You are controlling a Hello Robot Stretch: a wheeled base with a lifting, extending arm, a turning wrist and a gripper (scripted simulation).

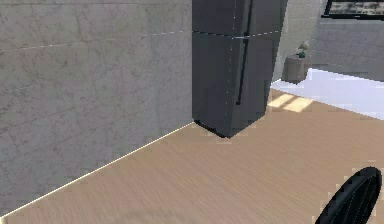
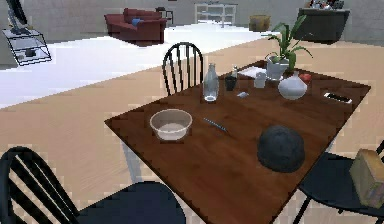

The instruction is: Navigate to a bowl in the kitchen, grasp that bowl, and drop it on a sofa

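Note:
A pale, shallow bowl [image 2: 171,124] stands on the dark wooden table [image 2: 200,165] near its left corner in the arm side view. Far off at the top of that view, a red sofa [image 2: 137,24] sits across a pale floor.
The table also bears a glass bottle [image 2: 211,84], a dark dome [image 2: 281,148], a white pot [image 2: 292,87] and a potted plant [image 2: 280,50]. Black chairs [image 2: 182,65] [image 2: 60,190] ring the table. The forward view has a dark fridge [image 1: 235,60] against a grey wall [image 1: 90,90].

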